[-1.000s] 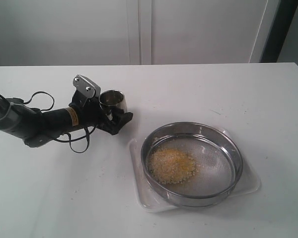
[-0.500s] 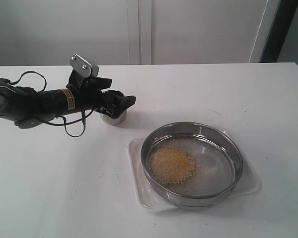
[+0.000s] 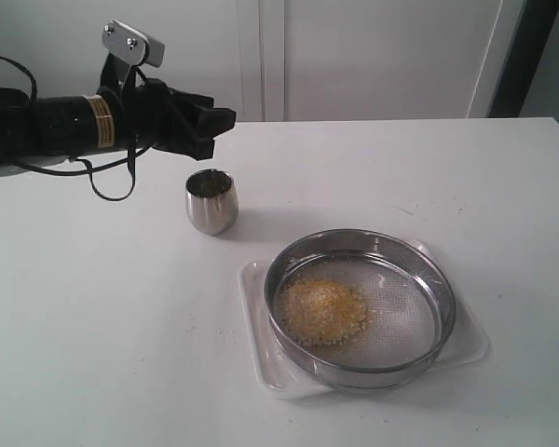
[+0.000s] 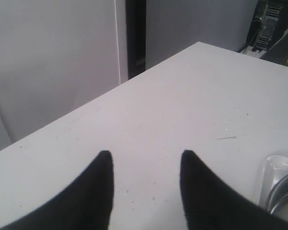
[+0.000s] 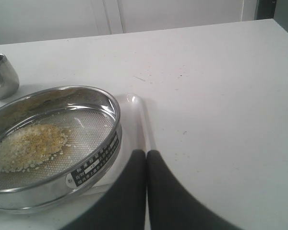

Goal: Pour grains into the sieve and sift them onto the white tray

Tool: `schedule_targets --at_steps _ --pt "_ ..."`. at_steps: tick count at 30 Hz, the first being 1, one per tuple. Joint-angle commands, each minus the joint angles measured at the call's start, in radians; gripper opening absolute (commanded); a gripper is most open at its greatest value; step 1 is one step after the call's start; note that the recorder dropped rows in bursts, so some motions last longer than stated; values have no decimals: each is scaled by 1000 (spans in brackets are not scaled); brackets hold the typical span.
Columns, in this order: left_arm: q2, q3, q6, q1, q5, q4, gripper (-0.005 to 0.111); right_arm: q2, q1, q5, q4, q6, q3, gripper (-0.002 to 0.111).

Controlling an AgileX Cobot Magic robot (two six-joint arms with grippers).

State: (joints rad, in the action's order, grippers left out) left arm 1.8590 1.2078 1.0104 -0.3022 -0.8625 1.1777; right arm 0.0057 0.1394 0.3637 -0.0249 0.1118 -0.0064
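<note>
Gaping empty, left claw [image 4: 145,153] hangs clear of cup [image 3: 211,200].

A small steel cup [image 3: 211,201] stands upright on the white table [image 3: 93,354].

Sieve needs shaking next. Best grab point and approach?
Probably the upright steel rim of the sieve on its right side, pinched from above, one finger inside, one outside. The wall there is thin and bare; the grains sit heaped toward the left, and the right gripper is nearest that side.
</note>
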Motion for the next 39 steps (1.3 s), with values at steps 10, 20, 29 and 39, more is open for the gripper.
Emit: schedule_targets --at_steps 10,20,29,39 --pt "-113 4 180 1 3 237 0 -6 0 -14 1 -2 6 0" --pt "-116 4 203 1 27 244 0 -6 0 -14 1 -2 6 0" --pt "-116 4 200 1 27 244 0 -6 0 -14 1 -2 6 0" --pt "-116 4 200 1 27 244 0 -6 0 -14 1 -2 6 0"
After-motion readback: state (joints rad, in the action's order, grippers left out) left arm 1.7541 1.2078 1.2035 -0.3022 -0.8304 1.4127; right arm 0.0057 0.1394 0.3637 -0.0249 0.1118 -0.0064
